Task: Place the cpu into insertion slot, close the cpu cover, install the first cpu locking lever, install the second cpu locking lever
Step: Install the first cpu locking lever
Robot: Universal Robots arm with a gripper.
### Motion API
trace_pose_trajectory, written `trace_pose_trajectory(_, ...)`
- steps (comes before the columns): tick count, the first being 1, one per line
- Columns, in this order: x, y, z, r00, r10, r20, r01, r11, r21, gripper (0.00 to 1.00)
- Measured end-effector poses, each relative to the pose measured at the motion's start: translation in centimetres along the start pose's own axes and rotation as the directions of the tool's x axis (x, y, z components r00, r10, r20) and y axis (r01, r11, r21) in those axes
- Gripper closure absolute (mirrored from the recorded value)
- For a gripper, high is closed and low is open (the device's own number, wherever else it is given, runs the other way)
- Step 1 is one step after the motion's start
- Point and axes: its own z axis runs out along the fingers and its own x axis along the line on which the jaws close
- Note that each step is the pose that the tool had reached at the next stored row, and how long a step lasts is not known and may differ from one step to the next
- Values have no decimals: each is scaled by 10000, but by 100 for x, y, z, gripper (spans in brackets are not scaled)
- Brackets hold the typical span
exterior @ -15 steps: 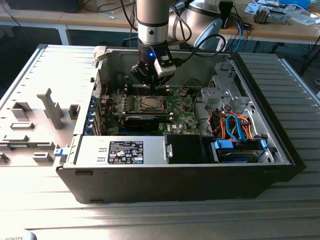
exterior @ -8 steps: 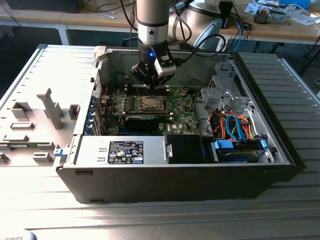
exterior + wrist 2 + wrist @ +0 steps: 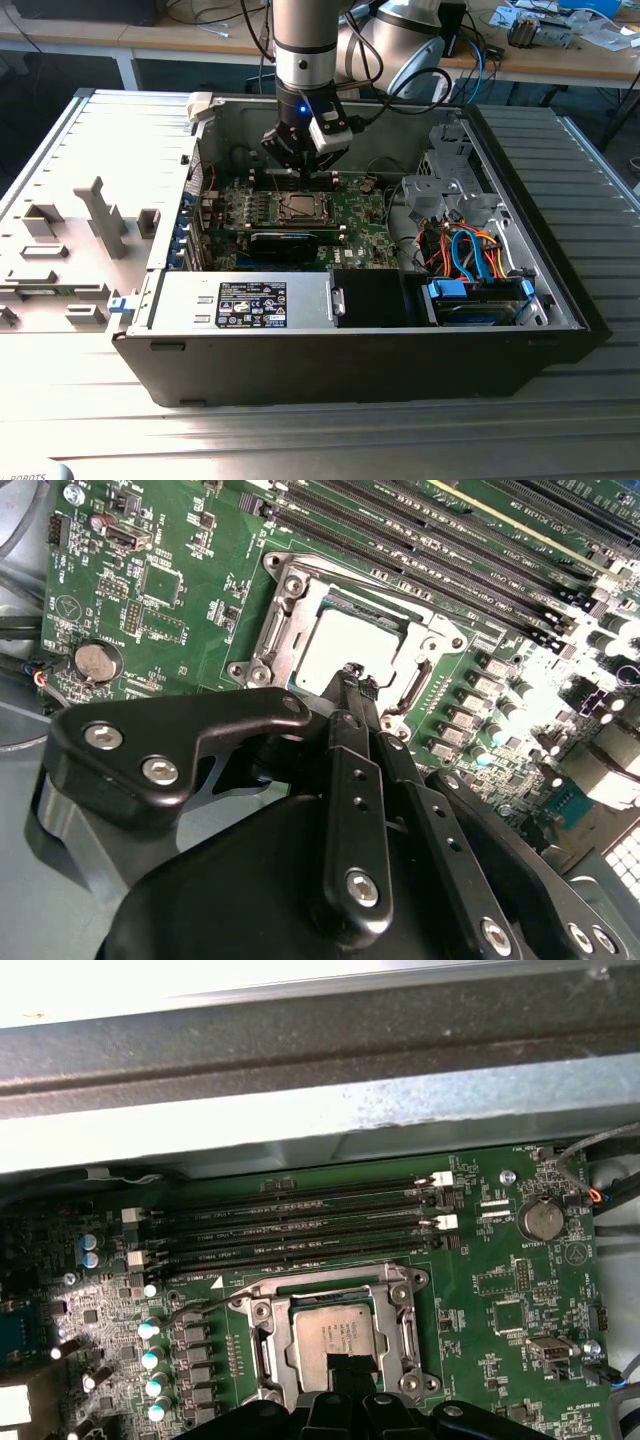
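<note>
In the exterior view, the black gripper (image 3: 303, 166) on the silver and black arm hangs inside the open dark metal computer case (image 3: 560, 290), above the green motherboard (image 3: 365, 215). Its fingertips are just above the far edge of the small square insertion slot (image 3: 301, 207), where the dull silver-grey square cpu (image 3: 303, 208) lies flat under the thin silver metal cpu cover (image 3: 283, 207). A long black rectangular card (image 3: 283, 244) sits on the near side of the socket, away from the fingers. At the exterior view's left, a pale grey fixture plate (image 3: 70, 240) lies on the table beside the case.

In the second wrist view, the gripper (image 3: 358, 680) has its two slim black fingers (image 3: 345, 730) drawn close together, with nothing seen between them. The tips hover at the near edge of the cpu (image 3: 345, 640), which is seated in the insertion slot (image 3: 290, 585) with the cpu cover (image 3: 425, 640) closed around it. The long black memory slots (image 3: 440, 555) run beyond the socket, further out from the fingertips.

In the first wrist view, the gripper (image 3: 350, 1368) shows its narrow tip over the near part of the cpu (image 3: 335, 1325). The cpu cover (image 3: 395, 1320) frames the chip, and the memory slots (image 3: 300, 1225) lie beyond it, with the grey case wall (image 3: 320, 1110) further still.
</note>
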Motion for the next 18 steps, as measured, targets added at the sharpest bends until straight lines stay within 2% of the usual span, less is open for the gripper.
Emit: trace_pose_trajectory(18,0,0,0,9998,-190,7,190,9998,-8,89)
